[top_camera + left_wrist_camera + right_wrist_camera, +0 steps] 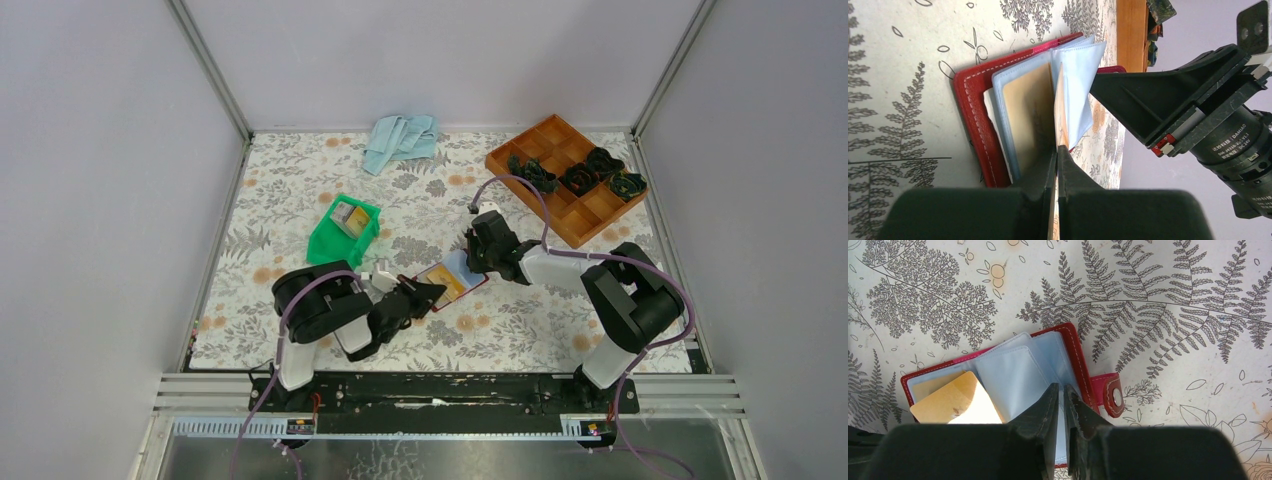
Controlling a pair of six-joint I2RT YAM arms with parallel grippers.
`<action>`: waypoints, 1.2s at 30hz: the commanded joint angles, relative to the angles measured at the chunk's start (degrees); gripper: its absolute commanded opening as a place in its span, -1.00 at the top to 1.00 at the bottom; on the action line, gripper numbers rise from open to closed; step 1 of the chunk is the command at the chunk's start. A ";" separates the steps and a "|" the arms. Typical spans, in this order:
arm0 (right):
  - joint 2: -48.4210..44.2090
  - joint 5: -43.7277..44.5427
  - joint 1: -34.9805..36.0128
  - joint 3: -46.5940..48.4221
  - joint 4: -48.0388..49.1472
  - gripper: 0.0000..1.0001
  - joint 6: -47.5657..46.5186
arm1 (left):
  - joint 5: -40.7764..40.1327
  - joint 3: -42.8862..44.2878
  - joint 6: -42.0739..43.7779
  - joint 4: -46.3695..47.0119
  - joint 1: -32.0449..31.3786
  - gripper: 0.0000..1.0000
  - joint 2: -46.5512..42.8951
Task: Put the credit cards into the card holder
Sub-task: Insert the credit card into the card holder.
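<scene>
The dark red card holder [470, 285] lies open on the table, its pale blue sleeves [1013, 375] fanned and its snap tab [1113, 395] to one side. One gold credit card [1028, 115] sits in a sleeve. My left gripper [1058, 147] is shut on another gold credit card [1060, 110], held edge-on at the fold between the sleeves. My right gripper [1062, 386] rests its tips on the sleeves, its fingers a narrow slit apart with nothing pinched. Seen from above, the left gripper [432, 292] and right gripper [468, 258] meet over the holder.
A green plastic bin [335, 240] with small cards inside stands left of the holder. An orange compartment tray [570, 215] with dark items sits at the back right. A light blue cloth [400, 140] lies at the back edge.
</scene>
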 commanded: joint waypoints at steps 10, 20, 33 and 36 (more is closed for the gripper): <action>2.05 -0.90 0.47 -3.20 -8.57 0.64 -0.01 | -0.89 2.60 -1.37 -9.70 -0.64 1.00 -1.17; 2.03 -0.95 0.47 -3.28 -8.70 0.65 0.01 | 0.88 4.60 -1.03 -13.53 -0.60 1.00 -1.77; 0.90 1.11 0.47 -3.46 -9.85 0.48 -0.33 | 0.65 5.58 -0.54 -17.68 -0.50 0.91 -2.46; 0.55 1.49 0.47 -3.46 -10.19 0.44 -0.47 | 0.63 6.01 -0.63 -18.02 -0.52 0.88 -2.21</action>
